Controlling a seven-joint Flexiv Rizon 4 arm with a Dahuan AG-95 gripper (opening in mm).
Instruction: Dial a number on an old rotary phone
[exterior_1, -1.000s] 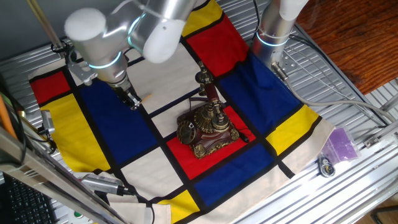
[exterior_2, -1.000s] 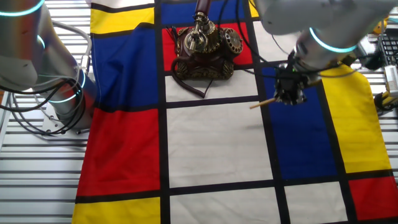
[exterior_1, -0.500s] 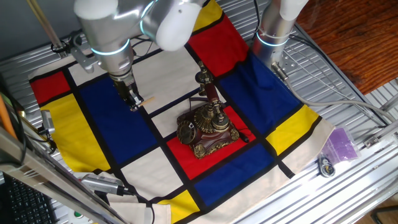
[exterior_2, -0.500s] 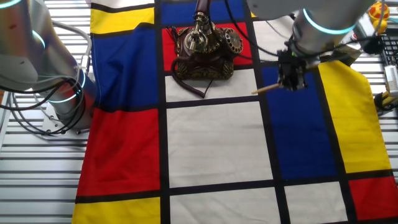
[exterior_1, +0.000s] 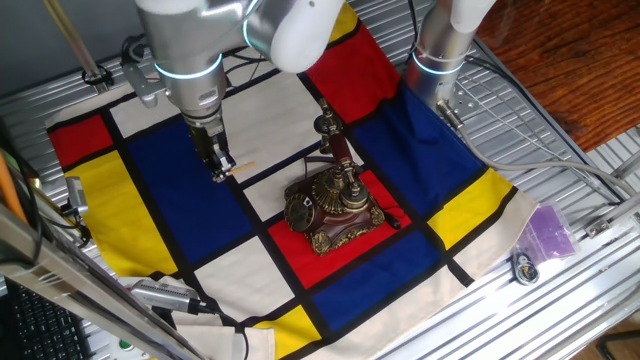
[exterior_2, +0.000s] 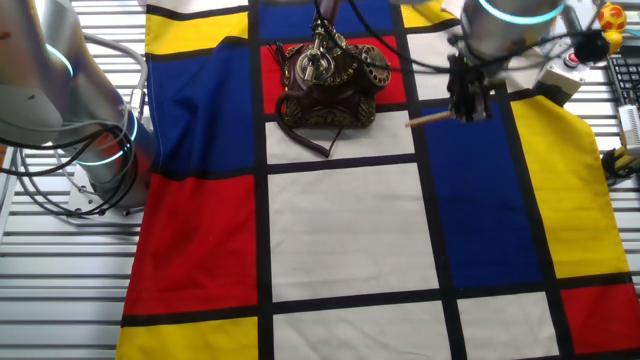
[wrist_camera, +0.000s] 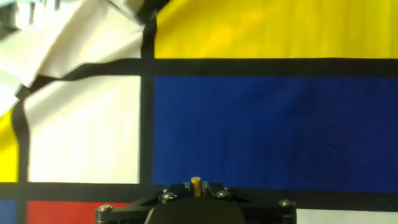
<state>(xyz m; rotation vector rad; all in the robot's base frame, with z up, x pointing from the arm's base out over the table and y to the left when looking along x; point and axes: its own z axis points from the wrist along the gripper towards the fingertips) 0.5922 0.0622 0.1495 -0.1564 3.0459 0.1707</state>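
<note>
The old rotary phone (exterior_1: 330, 205) stands on a red square of the cloth, dark bronze with a reddish body and its handset on the cradle. It also shows in the other fixed view (exterior_2: 327, 77), dial facing right. My gripper (exterior_1: 221, 170) hangs above the blue square left of the phone, shut on a thin light wooden stick (exterior_1: 243, 169) that points toward the phone. In the other fixed view the gripper (exterior_2: 467, 103) holds the stick (exterior_2: 425, 119) with its tip a short way from the phone. In the hand view the stick's end (wrist_camera: 196, 185) shows between the shut jaws.
A checked cloth (exterior_1: 180, 215) of red, blue, yellow and white squares covers the table. A second robot base (exterior_1: 440, 60) stands at the back right. A purple bag (exterior_1: 548, 232) and a small round thing (exterior_1: 524, 268) lie by the cloth's right edge.
My gripper has moved with the stick toward the phone, over about a second. The phone has not moved.
</note>
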